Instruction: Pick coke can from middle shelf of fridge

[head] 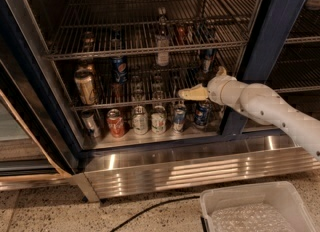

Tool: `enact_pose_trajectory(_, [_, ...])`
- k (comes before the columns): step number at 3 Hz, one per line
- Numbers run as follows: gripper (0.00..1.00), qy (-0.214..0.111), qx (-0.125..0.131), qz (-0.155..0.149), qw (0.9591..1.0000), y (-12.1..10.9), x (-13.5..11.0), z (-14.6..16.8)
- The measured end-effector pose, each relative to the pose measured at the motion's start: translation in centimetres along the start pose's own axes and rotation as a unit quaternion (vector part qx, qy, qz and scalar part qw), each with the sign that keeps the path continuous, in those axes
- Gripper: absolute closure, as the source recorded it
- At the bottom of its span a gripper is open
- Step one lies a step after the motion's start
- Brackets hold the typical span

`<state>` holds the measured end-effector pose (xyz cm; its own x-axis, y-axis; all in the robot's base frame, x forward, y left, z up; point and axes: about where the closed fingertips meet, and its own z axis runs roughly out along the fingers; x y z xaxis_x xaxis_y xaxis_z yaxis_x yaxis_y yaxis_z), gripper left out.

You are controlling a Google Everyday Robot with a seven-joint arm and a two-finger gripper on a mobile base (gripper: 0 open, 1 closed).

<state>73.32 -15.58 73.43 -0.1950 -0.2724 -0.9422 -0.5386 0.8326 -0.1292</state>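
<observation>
The fridge (265, 51) stands open, with wire racks inside. The middle shelf (145, 105) holds a tan can (86, 87) and a blue Pepsi can (119, 68); seen through its wires, a dim red can that looks like a coke can (117, 92) stands on the fridge floor. My gripper (192, 94) points left just above the right part of this shelf's front rail, well to the right of the red can and touching nothing. My white arm (260, 106) reaches in from the right.
The rack above (100, 53) is empty; a glass bottle (161, 41) and some cans on the middle shelf show through it. Several cans stand on the fridge floor, among them a red-orange one (116, 123). A ribbed steel base panel (200, 168), a white bin (255, 208) and a black cable (150, 210) lie below.
</observation>
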Motion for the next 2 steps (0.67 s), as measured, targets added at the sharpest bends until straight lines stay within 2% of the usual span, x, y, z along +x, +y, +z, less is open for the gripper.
enact_pose_trajectory(1, [0.01, 0.0, 0.0, 0.0, 1.0, 0.0, 0.0, 0.0])
enact_pose_trajectory(2, [0.08, 0.0, 0.0, 0.0, 1.0, 0.0, 0.0, 0.0])
